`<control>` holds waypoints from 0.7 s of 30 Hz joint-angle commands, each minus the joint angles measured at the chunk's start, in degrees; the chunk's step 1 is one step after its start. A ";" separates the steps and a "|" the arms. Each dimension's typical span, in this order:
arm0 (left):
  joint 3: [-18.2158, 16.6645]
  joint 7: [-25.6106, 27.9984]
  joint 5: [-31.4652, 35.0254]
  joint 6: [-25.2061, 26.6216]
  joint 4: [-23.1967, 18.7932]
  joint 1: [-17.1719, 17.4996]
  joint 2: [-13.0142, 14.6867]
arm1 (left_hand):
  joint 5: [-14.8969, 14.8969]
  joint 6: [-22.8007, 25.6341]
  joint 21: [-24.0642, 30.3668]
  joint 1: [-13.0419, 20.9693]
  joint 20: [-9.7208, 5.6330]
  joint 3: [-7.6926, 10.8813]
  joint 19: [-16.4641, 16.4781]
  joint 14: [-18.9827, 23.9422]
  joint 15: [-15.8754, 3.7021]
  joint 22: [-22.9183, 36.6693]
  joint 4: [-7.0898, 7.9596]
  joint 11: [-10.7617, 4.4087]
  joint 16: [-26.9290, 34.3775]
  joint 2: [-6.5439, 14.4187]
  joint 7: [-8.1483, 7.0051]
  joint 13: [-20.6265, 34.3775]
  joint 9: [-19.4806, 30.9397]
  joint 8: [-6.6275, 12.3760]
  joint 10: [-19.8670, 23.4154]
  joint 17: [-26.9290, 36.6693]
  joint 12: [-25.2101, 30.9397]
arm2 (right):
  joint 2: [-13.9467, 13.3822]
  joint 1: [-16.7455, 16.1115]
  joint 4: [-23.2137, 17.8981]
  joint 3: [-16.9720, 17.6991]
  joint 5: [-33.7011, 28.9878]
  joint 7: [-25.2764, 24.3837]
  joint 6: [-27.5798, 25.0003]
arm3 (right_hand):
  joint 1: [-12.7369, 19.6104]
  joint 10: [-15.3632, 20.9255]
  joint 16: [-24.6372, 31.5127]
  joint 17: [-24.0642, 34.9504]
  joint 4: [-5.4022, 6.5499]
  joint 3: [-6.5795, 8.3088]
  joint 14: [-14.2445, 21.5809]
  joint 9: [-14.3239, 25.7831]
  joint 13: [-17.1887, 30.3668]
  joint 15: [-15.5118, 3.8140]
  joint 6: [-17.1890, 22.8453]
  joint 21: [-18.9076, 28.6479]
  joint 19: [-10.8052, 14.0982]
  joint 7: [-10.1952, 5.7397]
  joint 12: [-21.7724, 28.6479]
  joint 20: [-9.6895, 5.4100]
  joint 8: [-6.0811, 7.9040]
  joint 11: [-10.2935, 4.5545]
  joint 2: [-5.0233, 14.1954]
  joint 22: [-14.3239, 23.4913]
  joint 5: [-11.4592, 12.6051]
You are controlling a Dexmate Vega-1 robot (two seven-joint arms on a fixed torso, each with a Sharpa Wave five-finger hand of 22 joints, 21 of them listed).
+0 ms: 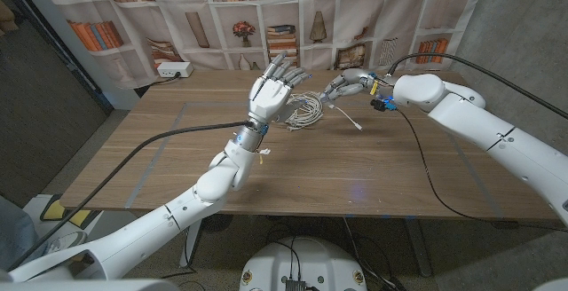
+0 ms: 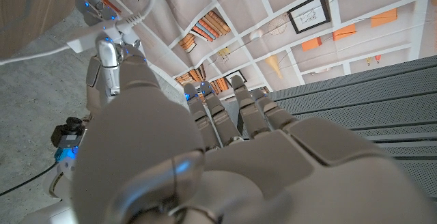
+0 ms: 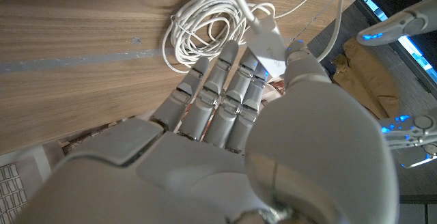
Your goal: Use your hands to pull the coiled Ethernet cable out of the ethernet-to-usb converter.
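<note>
- Right hand [image 1: 348,84] reaches in over the far side of the wooden table [image 1: 177,162]. The right wrist view shows its fingers [image 3: 225,94] close together, with the white ethernet-to-usb converter [image 3: 268,45] pinched between them and the thumb.
- Coiled Ethernet cable [image 1: 304,109] lies on the table just beside the right hand. It is a white bundle of loops.
- One loose end of the cable, with a small plug [image 1: 357,128], hangs in the air from the converter in the right hand.
- In the right wrist view a thin white wire runs from the converter out past the table edge.
- Left hand [image 1: 272,91] is up in the air near the coil, on the coil's left side. Its fingers are spread and point up, and it holds nothing.
- Left wrist view looks along the palm side of the left hand [image 2: 225,149], with the fingers straight and side by side.
- Far back on the table, well apart from the hands, sits a white power strip [image 1: 173,69].
- Behind the table hangs a curtain [image 1: 293,7] with bookshelves printed on it.
</note>
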 commanded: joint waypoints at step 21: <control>2.77 -8.16 2.62 1.42 -0.58 -3.29 -2.19 | 1.87 3.13 -0.23 -0.84 3.96 -2.20 -4.52 -14.81 -5.35 0.25 1.67 2.56 -1.13 0.09 1.00 2.78 -0.40 -0.53 -24.16 1.00 -1.57 | -3.05 -1.96 -1.69 2.05 7.98 -1.69 -1.63 | 4.15 4.01 -0.20 0.01 0.10 -0.05 0.58 0.28 0.40 -4.60 6.30 0.29 0.58 -5.66 0.35 -1.53 -0.10 -3.28 4.63 0.06 -0.06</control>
